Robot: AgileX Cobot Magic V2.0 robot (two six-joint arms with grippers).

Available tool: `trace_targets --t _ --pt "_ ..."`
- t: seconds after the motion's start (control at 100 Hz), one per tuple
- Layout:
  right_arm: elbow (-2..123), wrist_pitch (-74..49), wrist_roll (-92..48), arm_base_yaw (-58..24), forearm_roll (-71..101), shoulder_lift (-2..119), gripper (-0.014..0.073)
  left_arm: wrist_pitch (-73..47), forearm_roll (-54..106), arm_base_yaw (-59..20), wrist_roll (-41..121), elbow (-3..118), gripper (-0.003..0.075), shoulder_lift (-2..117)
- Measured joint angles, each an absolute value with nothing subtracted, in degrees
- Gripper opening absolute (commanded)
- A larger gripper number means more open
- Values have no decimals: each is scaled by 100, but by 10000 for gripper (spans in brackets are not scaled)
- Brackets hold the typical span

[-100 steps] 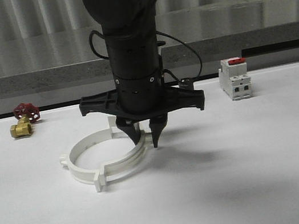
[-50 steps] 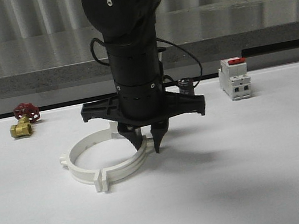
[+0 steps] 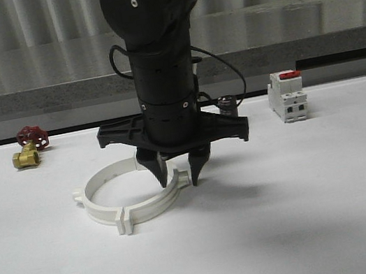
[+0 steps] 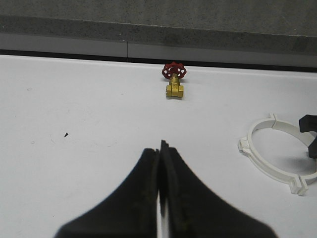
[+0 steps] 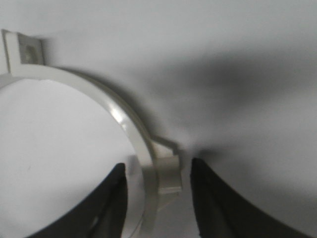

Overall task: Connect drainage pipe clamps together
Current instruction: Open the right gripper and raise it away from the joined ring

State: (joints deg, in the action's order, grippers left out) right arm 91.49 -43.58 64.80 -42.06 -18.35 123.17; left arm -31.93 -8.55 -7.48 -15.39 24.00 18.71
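1. The white table (image 3: 326, 225) takes up the lower part of the front view. Its near and right areas are bare and open, while its far edge meets a grey ledge with a corrugated wall behind.
2. The right arm (image 3: 159, 63) comes down from the top of the front view, where its upper part is cut off. Its black body hides the far right part of the ring behind it.
3. The drainage pipe clamps (image 3: 127, 200) lie flat on the table left of centre, the two white half-bands closed into one ring with tabs sticking out at the seams. In the left wrist view the ring (image 4: 277, 156) runs off the picture's edge. In the right wrist view the band (image 5: 126, 126) is blurred, and I cannot tell whether the seam is fully joined.
4. The right gripper (image 3: 179, 177) stands over the ring's right side with its jaws parted, one fingertip inside the band and one outside. A small lug (image 5: 167, 173) sits between them with gaps on both sides, so nothing is grasped.
5. The left gripper (image 4: 160, 163) has its fingers pressed together with nothing between them, over bare table well apart from the ring.
6. A white circuit breaker with a red switch (image 3: 287, 96) stands near the far edge on the right, clear of the arm.
7. A brass valve with a red handwheel (image 3: 29, 146) lies far left near the far edge, well apart from the ring.
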Motion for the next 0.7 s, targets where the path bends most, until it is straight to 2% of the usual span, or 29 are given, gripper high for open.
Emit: trace_targets --t 0.07,0.41,0.7 --pt "9149 -4334 6503 -4206 -1835 12317 471 -3193 -855 -748 -1539 2400 -20 1871" --pt "9149 -4344 6565 -4206 -1835 12302 470 -3193 -855 -748 -1539 2400 -20 1871" --pt "9149 -4401 6026 -3977 -1825 11437 470 -3193 -855 -748 -1539 2400 -20 1871"
